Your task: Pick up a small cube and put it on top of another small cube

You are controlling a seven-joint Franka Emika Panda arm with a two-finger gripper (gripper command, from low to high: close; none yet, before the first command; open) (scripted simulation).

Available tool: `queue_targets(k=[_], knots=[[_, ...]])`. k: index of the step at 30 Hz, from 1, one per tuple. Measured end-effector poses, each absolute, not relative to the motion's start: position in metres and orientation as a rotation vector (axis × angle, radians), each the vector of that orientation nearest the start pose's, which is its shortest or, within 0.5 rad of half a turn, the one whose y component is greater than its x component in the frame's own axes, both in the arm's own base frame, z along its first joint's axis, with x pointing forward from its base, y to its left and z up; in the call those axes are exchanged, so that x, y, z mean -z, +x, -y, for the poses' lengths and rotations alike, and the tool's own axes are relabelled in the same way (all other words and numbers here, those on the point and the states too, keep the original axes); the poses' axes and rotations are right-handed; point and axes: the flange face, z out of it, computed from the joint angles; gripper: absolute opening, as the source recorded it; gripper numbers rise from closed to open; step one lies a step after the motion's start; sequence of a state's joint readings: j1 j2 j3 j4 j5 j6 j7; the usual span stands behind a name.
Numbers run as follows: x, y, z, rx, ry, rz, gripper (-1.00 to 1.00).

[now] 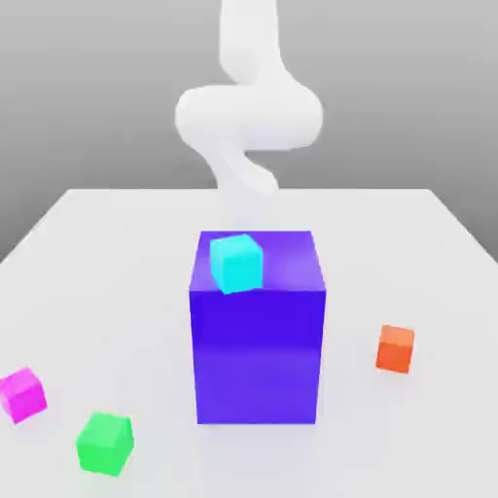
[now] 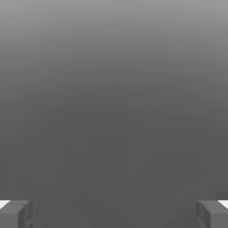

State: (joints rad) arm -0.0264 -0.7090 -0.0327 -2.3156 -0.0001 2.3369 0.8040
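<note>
The small magenta cube [image 1: 21, 394] lies on the white table [image 1: 117, 253] near its front edge, at the exterior view's far left. A small green cube [image 1: 105, 444] sits just to its right and a bit nearer the front. At the exterior view's right rests a small orange cube [image 1: 395, 348]. A small cyan cube [image 1: 236, 262] lies on top of the big blue block [image 1: 258, 350]. The white arm [image 1: 248, 117] rises behind the block, far from the magenta cube. In the hand view my gripper [image 2: 114, 216] is open, its grey fingertips [image 2: 15, 213] wide apart with nothing between them.
The tall blue block stands in the middle of the table, between the arm and the front cubes. Bare table lies to both sides of it and in front.
</note>
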Motion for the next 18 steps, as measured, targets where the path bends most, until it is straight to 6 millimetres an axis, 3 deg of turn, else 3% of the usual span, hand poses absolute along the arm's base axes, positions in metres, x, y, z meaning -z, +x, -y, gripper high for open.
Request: queue_targets(k=[4,9,14,18], knots=[[-0.607,0.423,0.076,0.812,-2.461,-1.299,0.00],[-0.518,0.451,0.140,0.642,-2.446,-1.511,0.00],[-0.424,0.452,0.203,0.467,-2.404,-1.727,0.00],[-0.347,0.431,0.256,0.324,-2.340,-1.916,0.00]])
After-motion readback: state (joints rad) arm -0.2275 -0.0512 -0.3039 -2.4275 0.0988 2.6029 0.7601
